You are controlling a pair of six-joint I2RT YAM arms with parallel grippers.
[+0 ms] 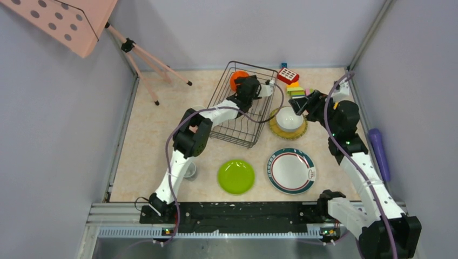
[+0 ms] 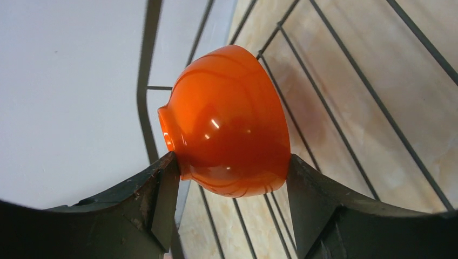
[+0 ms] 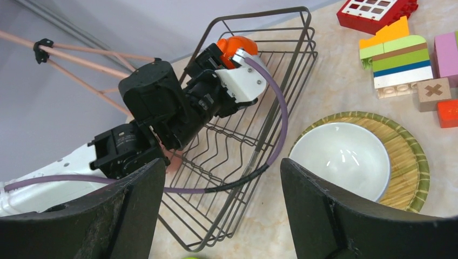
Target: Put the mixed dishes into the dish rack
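1. The step in hand looks like the placing of the glossy orange bowl (image 2: 227,118). The left pincer (image 2: 231,162) pinches it, one finger pressed on the foot-ring end and the other on the rim end. The bowl lies on its side with its foot ring turned to the pincer's left.
2. The bowl hangs inside the rectangular dark wire dish rack (image 1: 241,129), at the corner farthest from the arm bases. The rack's floor wires run beneath and beyond the pincer. Whether the bowl touches them cannot be told.
3. The next move probably calls for lowering the bowl until the wires carry it. The fingers then spread and lift straight out, clear of the upright prongs.
4. The right pincer (image 3: 221,178) is spread wide with nothing between its fingers. The white bowl (image 3: 340,159) sits below and to its right, on the round woven straw mat (image 3: 405,145). That bowl seems its likely next pick, and the wide rim will need a grip over one wall.
5. The lime-green plate (image 1: 236,176) and the white plate with the dark green-red rim (image 1: 291,170) lie on the worktop. Both are well behind the pincers, towards the arm bases, and neither is loaded yet.
6. No brand or writing can be read. The white plate has a small mark by its rim, too small to make out. One block among the colourful toy blocks (image 3: 402,56) shows a cross.
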